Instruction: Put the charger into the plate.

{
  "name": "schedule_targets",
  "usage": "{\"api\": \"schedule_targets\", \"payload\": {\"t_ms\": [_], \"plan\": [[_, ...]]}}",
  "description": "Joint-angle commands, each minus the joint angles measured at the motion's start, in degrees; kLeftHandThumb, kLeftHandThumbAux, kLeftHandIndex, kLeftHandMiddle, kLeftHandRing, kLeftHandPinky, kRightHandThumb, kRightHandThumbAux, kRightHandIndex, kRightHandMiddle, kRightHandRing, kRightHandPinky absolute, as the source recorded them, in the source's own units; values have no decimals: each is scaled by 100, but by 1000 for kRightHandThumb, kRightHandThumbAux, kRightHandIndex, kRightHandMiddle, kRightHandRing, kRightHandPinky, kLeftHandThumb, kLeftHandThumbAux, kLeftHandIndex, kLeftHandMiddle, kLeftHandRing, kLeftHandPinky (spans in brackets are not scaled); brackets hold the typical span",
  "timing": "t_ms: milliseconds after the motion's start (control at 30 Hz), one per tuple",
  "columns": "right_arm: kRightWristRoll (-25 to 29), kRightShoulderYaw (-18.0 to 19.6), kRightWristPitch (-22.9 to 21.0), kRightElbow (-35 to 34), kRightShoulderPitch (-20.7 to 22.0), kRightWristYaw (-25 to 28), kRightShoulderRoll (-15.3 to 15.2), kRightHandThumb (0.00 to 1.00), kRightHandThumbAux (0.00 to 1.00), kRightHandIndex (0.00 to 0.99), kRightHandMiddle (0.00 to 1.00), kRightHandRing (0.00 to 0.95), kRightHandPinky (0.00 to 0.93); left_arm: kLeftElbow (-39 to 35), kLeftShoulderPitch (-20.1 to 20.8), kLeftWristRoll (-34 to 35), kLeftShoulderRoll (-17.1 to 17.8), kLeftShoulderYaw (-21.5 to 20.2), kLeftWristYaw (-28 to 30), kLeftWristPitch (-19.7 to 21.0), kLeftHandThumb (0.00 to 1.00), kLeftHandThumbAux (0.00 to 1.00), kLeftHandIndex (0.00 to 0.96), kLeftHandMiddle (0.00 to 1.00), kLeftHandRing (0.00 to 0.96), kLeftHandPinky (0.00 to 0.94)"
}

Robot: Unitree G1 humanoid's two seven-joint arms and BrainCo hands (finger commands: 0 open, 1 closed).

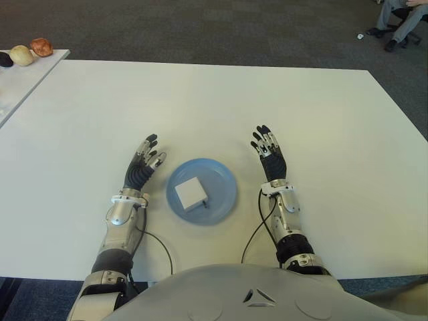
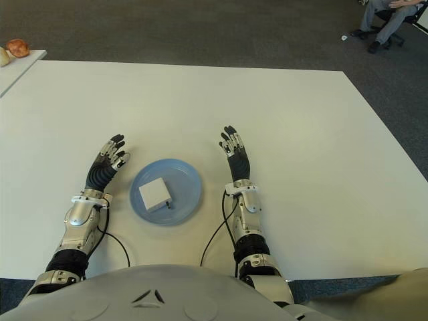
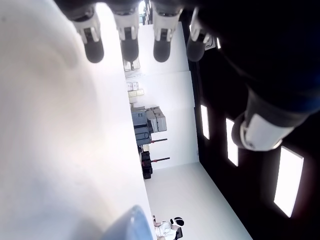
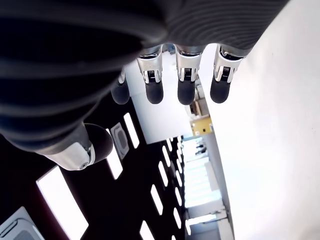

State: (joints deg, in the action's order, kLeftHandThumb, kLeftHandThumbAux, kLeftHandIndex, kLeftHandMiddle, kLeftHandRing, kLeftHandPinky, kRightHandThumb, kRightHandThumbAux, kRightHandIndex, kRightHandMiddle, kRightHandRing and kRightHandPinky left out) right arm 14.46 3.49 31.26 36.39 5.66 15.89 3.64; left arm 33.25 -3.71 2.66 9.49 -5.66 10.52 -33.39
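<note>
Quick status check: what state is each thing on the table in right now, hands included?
charger: lying flat inside the plate, held by neither hand
plate: on the table between the hands, holding the charger
left hand: open, empty, left of the plate
right hand: open, empty, right of the plate
table: bears the plate

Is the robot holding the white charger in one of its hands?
No, the charger lies in the blue plate, between the open left hand and right hand.

A broad white table (image 1: pixel 200 100) stands on dark grey carpet (image 1: pixel 200 30). A second pale table (image 1: pixel 23 77) at far left bears three rounded items (image 1: pixel 23 52), possibly food. A seated person's legs (image 1: pixel 396 23) show far right.
</note>
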Motion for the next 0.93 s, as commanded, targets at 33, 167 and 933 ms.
{"api": "schedule_targets", "payload": {"t_ms": [33, 167, 933], "plan": [[-31, 68, -69, 356, -422, -25, 162, 61, 505, 60, 89, 68, 97, 279, -253, -7, -160, 145, 91, 446, 0, 547, 0, 0, 0, 0], [-50, 53, -134, 285, -441, 6, 111, 63, 498, 58, 82, 63, 92, 234, -222, 25, -176, 150, 100, 539, 0, 552, 0, 0, 0, 0], [-203, 55, -237, 88, -532, -71, 55, 81, 516, 60, 81, 62, 93, 165, 20, -49, -154, 157, 11, 1183, 0, 537, 0, 0, 0, 0]]}}
